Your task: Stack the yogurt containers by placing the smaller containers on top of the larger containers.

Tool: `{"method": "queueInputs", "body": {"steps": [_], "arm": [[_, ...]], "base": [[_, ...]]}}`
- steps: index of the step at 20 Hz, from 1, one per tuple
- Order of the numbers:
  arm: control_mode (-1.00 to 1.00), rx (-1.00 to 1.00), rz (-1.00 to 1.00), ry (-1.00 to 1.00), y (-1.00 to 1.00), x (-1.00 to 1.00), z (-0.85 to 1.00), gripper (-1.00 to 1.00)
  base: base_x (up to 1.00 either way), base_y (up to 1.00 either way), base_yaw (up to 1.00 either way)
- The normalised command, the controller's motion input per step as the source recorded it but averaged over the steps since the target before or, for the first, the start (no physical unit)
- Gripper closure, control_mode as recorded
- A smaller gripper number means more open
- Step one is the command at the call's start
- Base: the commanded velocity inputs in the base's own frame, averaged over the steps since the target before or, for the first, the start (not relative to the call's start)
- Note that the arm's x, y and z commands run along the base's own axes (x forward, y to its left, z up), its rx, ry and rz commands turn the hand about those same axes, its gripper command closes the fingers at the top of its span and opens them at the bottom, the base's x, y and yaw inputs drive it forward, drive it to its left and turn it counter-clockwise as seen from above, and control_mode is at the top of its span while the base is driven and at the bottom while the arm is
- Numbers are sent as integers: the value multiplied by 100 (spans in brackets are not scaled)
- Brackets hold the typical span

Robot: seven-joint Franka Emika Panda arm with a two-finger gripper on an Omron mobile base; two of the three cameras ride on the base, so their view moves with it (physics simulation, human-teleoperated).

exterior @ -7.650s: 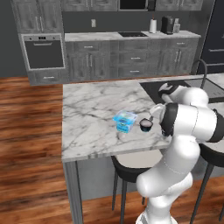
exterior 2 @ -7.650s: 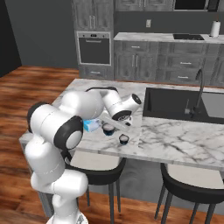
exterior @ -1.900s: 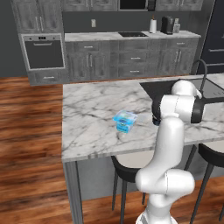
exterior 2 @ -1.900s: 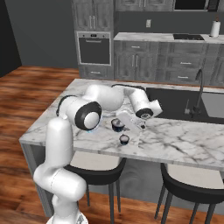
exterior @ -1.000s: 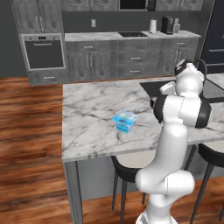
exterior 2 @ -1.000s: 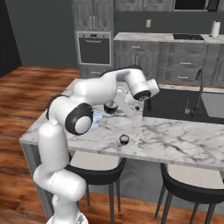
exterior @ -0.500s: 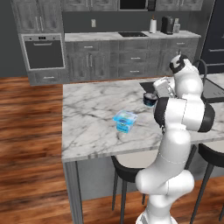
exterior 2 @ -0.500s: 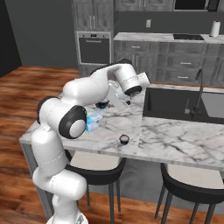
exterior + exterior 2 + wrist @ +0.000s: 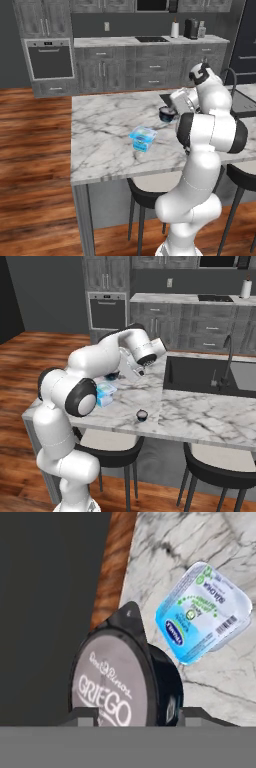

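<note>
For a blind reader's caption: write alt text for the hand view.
A dark round yogurt cup with a grey lid reading GRIEGO sits close to the camera, held in the robot's hand. Beyond it, a light-blue squarish yogurt tub rests on a white marble counter, with wood floor past the counter's edge.

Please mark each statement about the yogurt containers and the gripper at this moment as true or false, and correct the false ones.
1. The gripper holds a dark round cup above the counter. True.
2. The light-blue tub already has a cup on top of it. False: its top is bare, and the held cup is up in the air beside it.
3. A tiny dark cup stands on the marble counter near its front edge. True.
4. The light-blue tub lies in the sink. False: it stands on the counter, to the side of the sink.
5. The lid of the held cup reads GRIEGO. True.
</note>
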Motion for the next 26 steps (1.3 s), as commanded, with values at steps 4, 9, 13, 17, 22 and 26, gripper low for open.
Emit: {"method": "queueInputs", "body": {"steps": [4, 9, 13, 17, 22, 26], "arm": [[-100, 0, 0, 10, 13, 0, 0, 100], [-100, -2, 0, 10, 32, 0, 0, 100], [-100, -1, 0, 7, 24, 0, 0, 100], [-100, 0, 0, 0, 9, 0, -12, 100], [-100, 0, 0, -1, 2, 0, -27, 100], [-100, 0, -1, -3, 9, 0, -23, 100]], "base": [[0, 0, 0], [0, 0, 0], [0, 0, 0], [0, 0, 0], [0, 0, 0], [0, 0, 0]]}}
